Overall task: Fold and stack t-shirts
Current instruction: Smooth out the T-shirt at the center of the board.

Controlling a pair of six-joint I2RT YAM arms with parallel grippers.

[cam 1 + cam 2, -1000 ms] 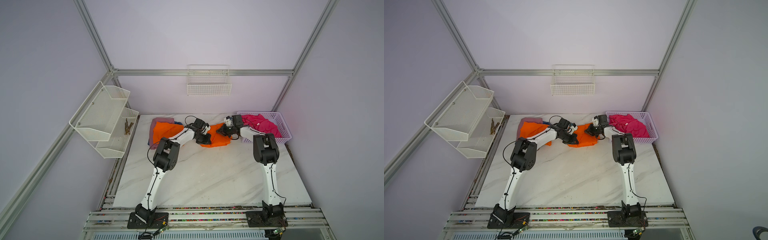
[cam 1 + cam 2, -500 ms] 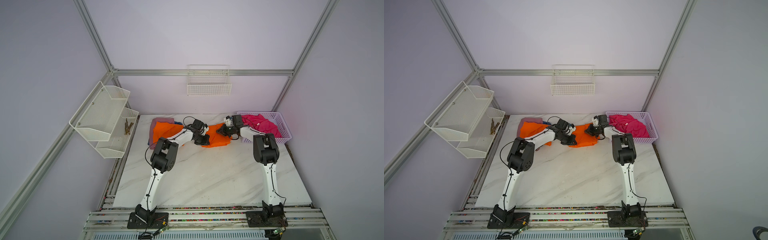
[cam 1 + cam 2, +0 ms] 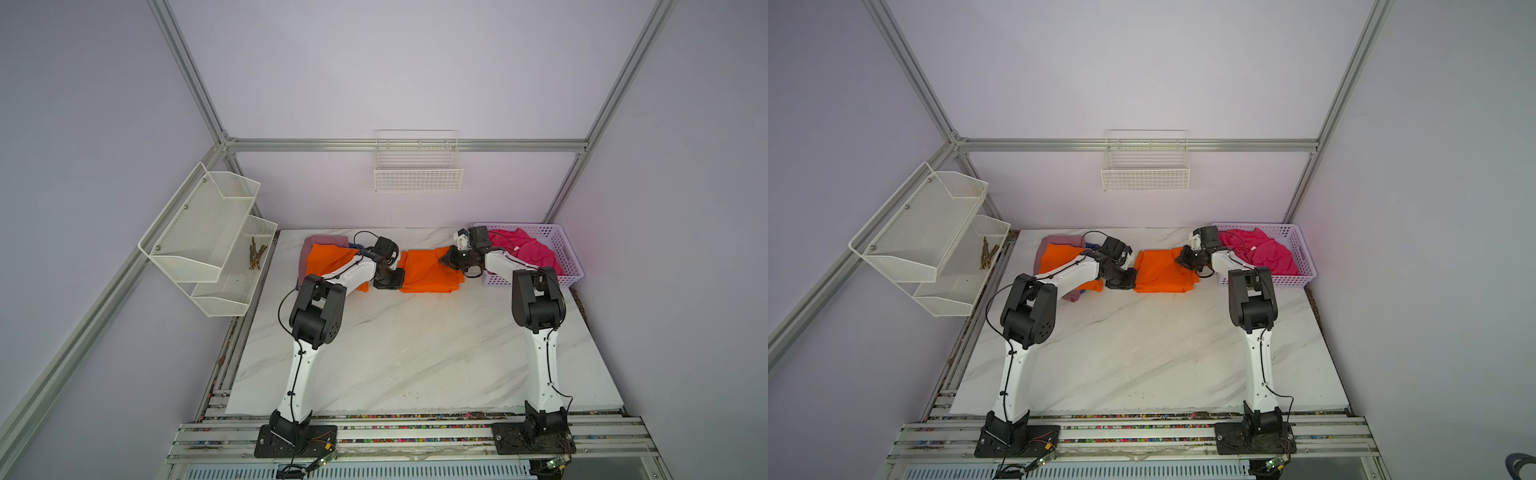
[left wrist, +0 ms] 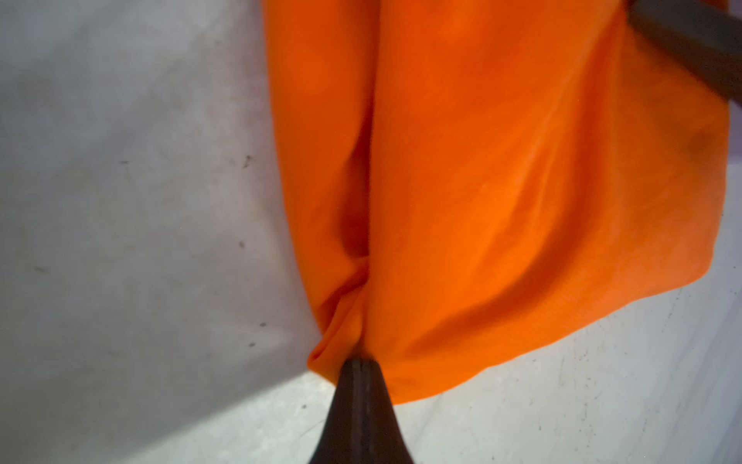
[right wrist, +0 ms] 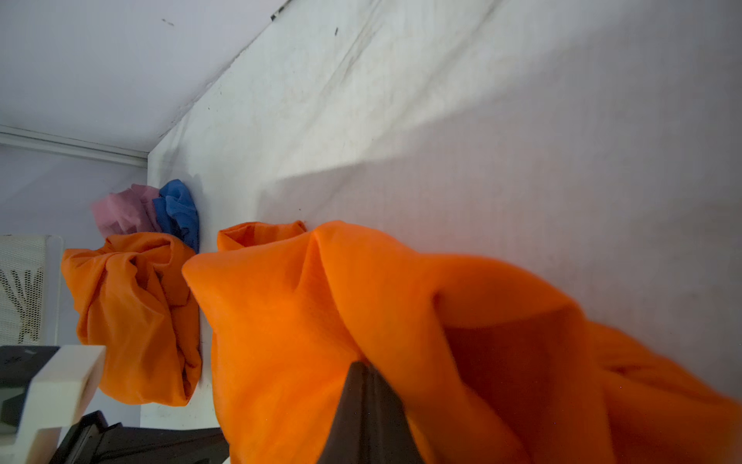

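Near the back of the table, a bright orange t-shirt [image 3: 430, 272] [image 3: 1163, 272] lies stretched between my two grippers. My left gripper [image 3: 394, 279] [image 4: 363, 363] is shut on its left edge, the cloth bunching at the fingertips. On the opposite edge, beside the basket, my right gripper [image 3: 446, 261] [image 5: 363, 367] is shut too. A second orange t-shirt [image 3: 328, 259] [image 5: 132, 313] tops a pile at the back left, over a mauve-pink t-shirt [image 3: 324, 242] [image 5: 122, 211] and a blue t-shirt [image 5: 178, 213]. A hot pink t-shirt [image 3: 528, 249] fills the basket.
A lilac plastic basket [image 3: 569, 266] stands at the table's back right corner. A white mesh shelf rack [image 3: 208, 237] hangs on the left wall and a wire basket [image 3: 417, 174] on the back wall. The marble table [image 3: 415, 353] runs forward between the arms.
My left arm has drawn slightly to the left, pulling the held orange t-shirt's edge with it. The right arm has stayed in place.
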